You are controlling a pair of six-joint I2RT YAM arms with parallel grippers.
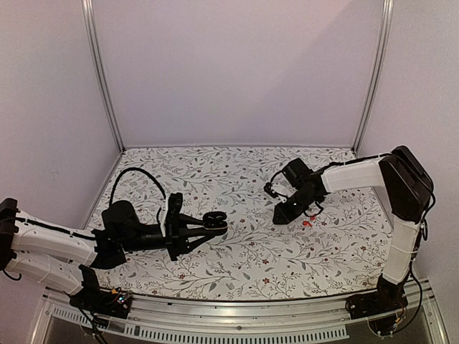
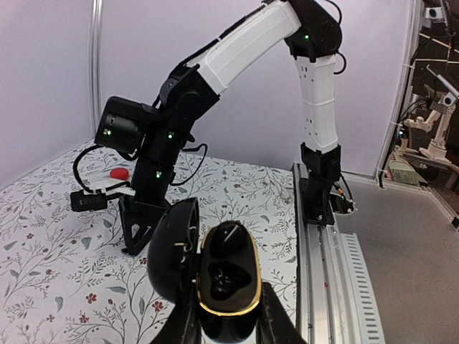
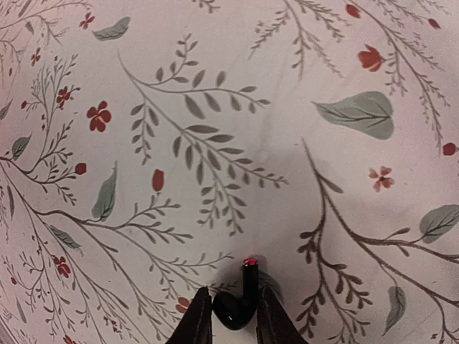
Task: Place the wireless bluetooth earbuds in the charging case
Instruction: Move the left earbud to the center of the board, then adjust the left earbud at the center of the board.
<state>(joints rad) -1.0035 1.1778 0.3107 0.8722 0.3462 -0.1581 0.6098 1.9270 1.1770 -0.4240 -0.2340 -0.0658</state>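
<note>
Right gripper [image 3: 233, 317]: pinched shut on a small glossy black earbud with a red tip [image 3: 244, 290] over the floral tablecloth [image 3: 215, 107], contact unclear; fingers mostly cropped. Left gripper [image 2: 229, 326]: clamped the open gold-rimmed glossy black charging case [image 2: 228, 283]; lower end cut off, wells too dark to read. Spotted a tiny bright red earbud [image 1: 307, 223] on the cloth near the right gripper.

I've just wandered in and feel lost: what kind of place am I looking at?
Probably a robotics lab test bench: left arm and right arm bolted to a rail, a walled-in floral table, another robot rig beyond.
</note>
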